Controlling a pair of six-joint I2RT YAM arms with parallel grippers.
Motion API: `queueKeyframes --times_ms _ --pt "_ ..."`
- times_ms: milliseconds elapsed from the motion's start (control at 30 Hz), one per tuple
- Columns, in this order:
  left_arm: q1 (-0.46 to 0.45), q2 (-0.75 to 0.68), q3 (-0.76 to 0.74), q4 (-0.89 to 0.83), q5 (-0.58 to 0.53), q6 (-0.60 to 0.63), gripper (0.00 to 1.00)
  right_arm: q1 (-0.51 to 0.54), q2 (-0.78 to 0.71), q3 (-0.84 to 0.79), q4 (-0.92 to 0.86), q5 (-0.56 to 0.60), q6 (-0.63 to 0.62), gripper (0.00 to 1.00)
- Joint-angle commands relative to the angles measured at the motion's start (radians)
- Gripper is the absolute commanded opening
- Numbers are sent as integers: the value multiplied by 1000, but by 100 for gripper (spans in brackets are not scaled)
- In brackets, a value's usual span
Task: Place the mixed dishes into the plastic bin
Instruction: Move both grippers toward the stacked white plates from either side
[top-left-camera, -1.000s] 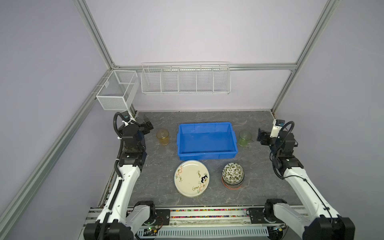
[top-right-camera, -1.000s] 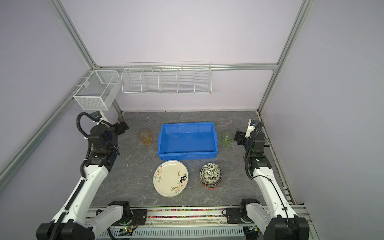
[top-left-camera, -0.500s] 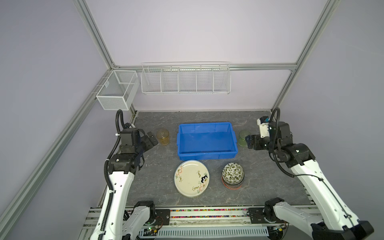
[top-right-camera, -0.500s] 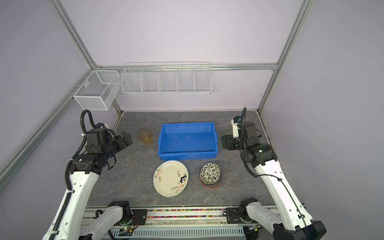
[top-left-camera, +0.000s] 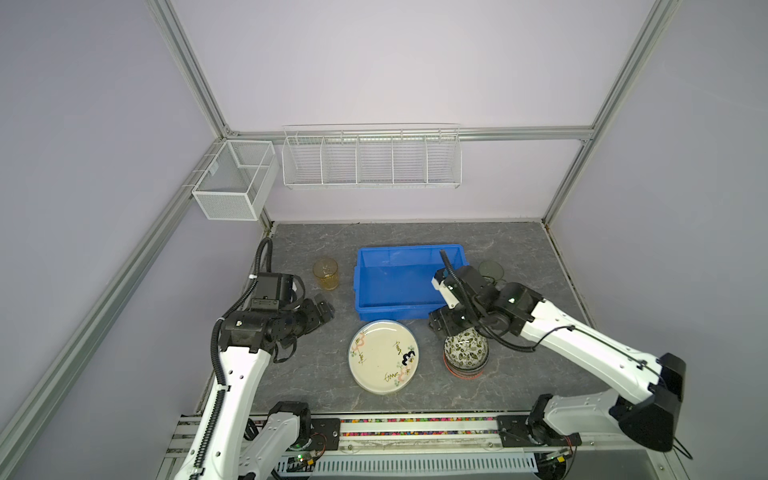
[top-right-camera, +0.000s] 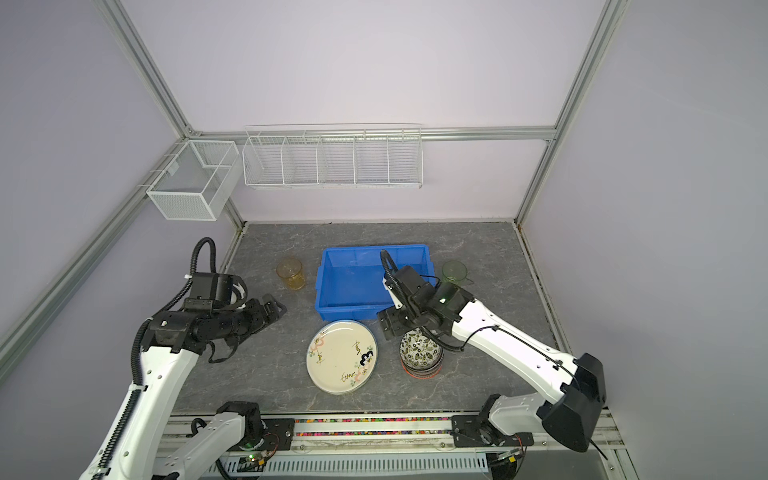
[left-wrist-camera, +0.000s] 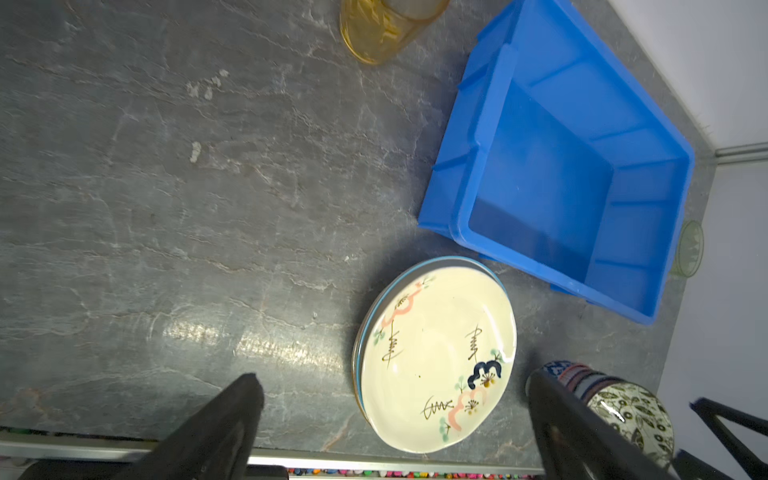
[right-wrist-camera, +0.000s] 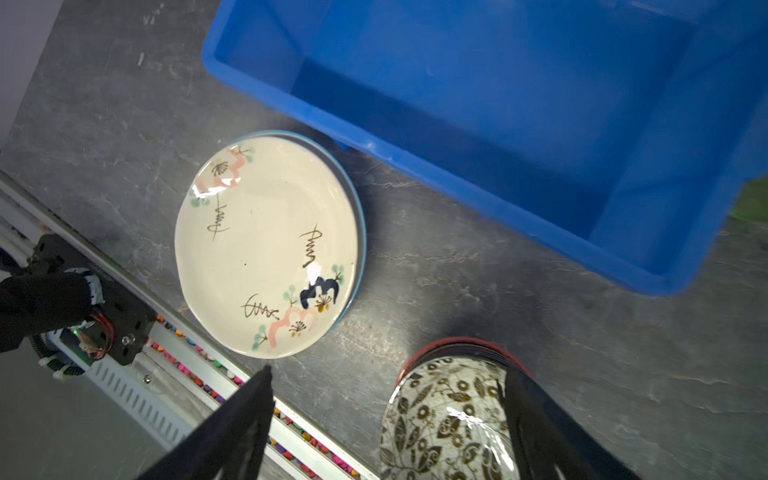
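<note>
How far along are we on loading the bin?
Done: nothing; the blue bin is empty. In hand: nothing; the right gripper is open at the bowls, the left gripper open and empty. To do: plates, bowls, amber cup and green cup, all on the table.

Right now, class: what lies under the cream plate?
Under the cream plate a blue-edged plate rim peeps out, so the cream plate tops a stack. The lower plates' faces and how many there are stay covered.

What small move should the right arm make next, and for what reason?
Probably move the right gripper left and down to the right edge of the plate stack. Its jaws stand open, it is moving left toward the plates, and the blue bin is empty.
</note>
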Motion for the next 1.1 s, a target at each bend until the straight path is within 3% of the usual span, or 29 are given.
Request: queueKeyframes --times_ms 0,333,500,700,1067 --pt "-59 -15 -64 -41 39 -74 100 32 46 7 105 -49 50 88" --pt "-256 -111 -304 143 -12 -334 99 39 119 -25 247 -126 82 88" --pt "-278 -110 -443 278 81 -425 99 39 150 -55 275 -149 118 88" --pt "-285 -110 -473 329 68 -410 100 40 203 -64 296 -177 144 91" --pt "-285 -109 -535 451 145 -427 100 38 287 -56 292 -176 207 94"
